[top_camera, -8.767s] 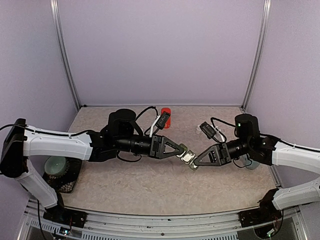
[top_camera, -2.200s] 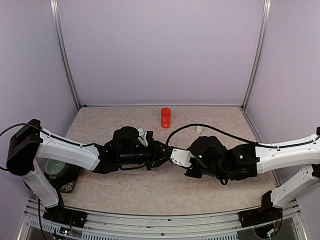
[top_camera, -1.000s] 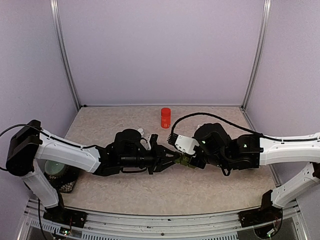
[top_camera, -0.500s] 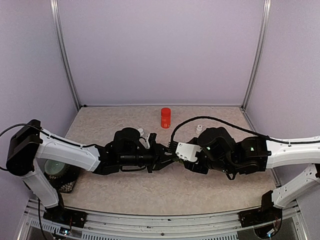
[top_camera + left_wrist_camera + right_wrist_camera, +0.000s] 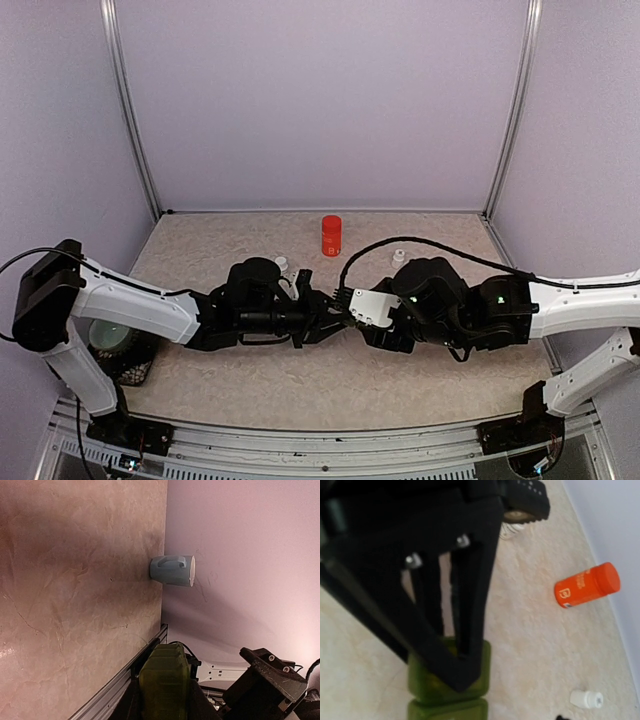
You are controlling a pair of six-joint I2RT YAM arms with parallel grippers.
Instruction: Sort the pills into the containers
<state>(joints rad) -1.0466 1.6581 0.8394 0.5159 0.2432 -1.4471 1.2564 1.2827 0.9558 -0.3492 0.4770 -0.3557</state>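
The green containers strip is held off the table at mid-table, and my left gripper is shut on one end of it. In the right wrist view the left arm's black fingers clamp the end compartment of the containers, whose lids look closed. My right gripper faces the strip's other end, jaws apart with nothing between them. From above the left gripper meets it tip to tip, and the strip barely shows. I see no pills in any view.
An orange bottle stands at the back centre, also seen as the orange bottle. Small white caps lie on the table. A pale blue mug sits by the right wall. A pale bowl-like object sits at the left edge.
My right gripper has opened off the containers and shifted a little to the left. The left gripper keeps its hold and has moved lower.
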